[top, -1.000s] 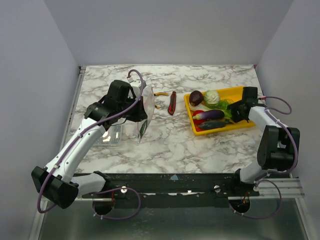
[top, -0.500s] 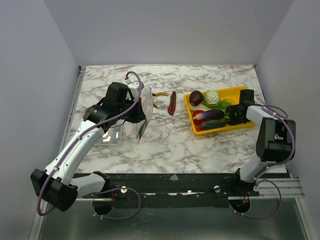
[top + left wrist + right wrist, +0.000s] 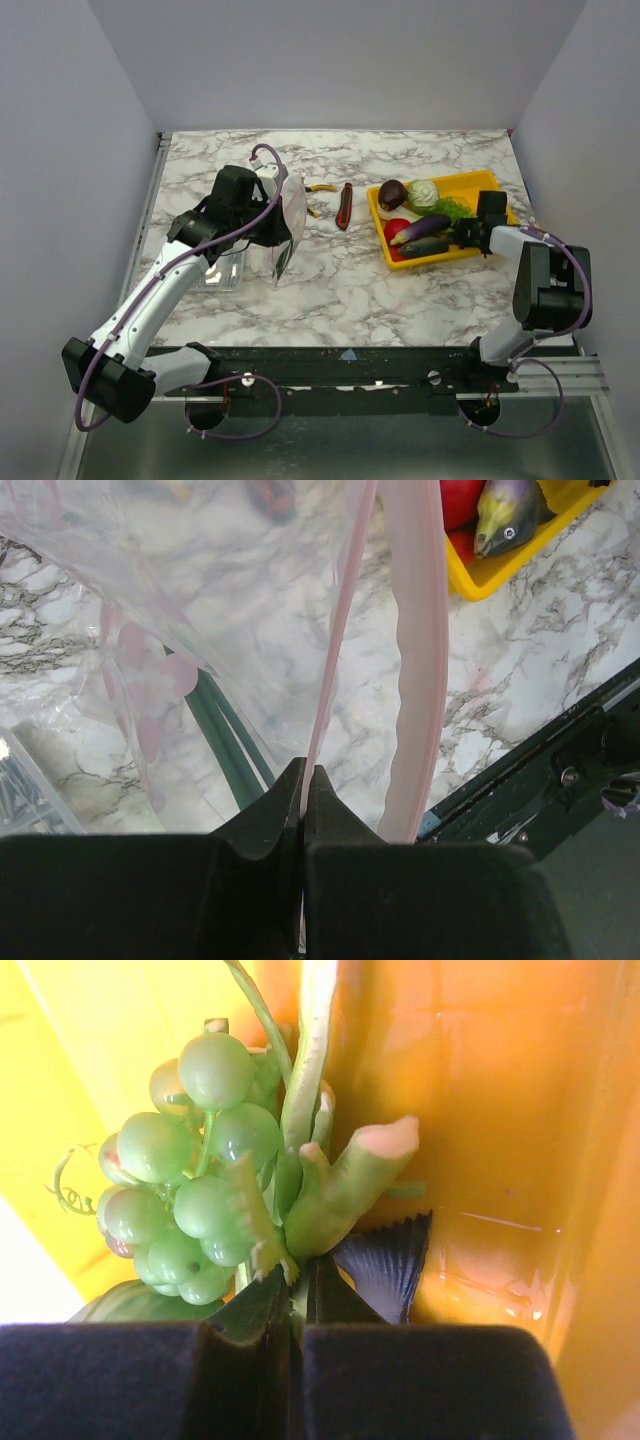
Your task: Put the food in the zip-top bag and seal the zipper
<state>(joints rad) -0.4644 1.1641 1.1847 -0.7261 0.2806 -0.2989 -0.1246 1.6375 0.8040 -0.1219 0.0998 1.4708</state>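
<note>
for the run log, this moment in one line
left pincer shut on zipper of zip-top bag | right pincer shut on green grapes in yellow tray

lab test booth: plain grey walls (image 3: 350, 60) around marble table (image 3: 340, 290).

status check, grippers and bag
Left gripper shut on zip-top bag zipper edge, mouth open. Right gripper shut on green grape bunch in yellow tray. Utility knife between bag and tray.

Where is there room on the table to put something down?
The table is bare in front, between the bag and yellow tray, and behind the knife. The tray is crowded: food, plus the right pincer.
</note>
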